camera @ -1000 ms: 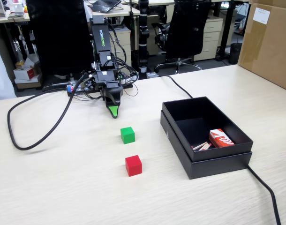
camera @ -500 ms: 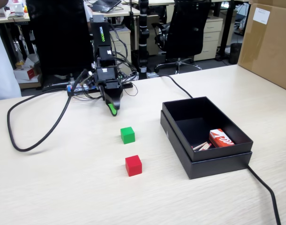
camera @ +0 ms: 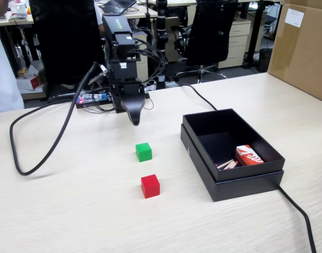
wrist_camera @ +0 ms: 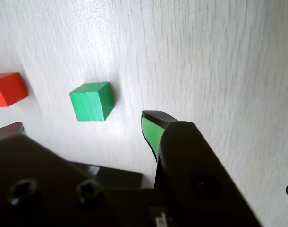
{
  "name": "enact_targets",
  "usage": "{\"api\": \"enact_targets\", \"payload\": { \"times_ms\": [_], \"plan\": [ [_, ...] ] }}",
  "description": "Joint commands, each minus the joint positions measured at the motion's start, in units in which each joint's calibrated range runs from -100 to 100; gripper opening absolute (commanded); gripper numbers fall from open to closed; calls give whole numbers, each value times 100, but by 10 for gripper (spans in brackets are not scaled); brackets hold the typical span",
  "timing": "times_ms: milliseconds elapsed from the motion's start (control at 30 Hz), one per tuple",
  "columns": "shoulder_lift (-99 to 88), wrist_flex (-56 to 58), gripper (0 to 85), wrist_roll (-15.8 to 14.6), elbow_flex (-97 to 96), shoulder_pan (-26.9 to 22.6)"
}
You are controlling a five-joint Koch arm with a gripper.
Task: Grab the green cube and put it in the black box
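Only the fixed view shows the whole black box [camera: 232,153]; the wrist view shows the gripper [wrist_camera: 82,126] spread wide, empty, near the green cube [wrist_camera: 91,101].

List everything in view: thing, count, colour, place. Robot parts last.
green cube: one, bright green, on the table in front of the arm.
red cube: one, red, nearer the fixed camera than the green cube.
black box: one, matte black, open, to the right of the cubes in the fixed view.
red-and-white packet: one, inside the black box, beside some thin sticks.
cardboard box: one, brown, far right of the fixed view.
table: one, pale wood.
cables: two, black, one looping left, one by the black box.
gripper: one, black, above the table behind the green cube, holding nothing.
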State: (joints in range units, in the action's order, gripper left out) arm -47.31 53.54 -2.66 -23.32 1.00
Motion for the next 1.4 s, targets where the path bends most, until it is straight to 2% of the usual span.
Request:
{"api": "enact_targets", "payload": {
  "times_ms": [0,333,733,833,967,1033,1067,1133,1200,1300,1367],
  "plan": [
    [618,93,476,0,655,0],
    [2305,93,475,0,1462,-34],
    [3486,93,469,10,1861,-59],
    [3659,93,410,10,1924,-63],
    [3865,257,374,20,2060,-63],
    [3899,292,277,20,2087,-63],
    [3911,300,202,20,2097,-59],
    [3911,292,132,20,2124,-54],
    [3911,292,25,20,2187,-44],
    [3716,343,8,20,2223,-34],
    [2614,525,8,-44,2332,-59]
  ]
}}
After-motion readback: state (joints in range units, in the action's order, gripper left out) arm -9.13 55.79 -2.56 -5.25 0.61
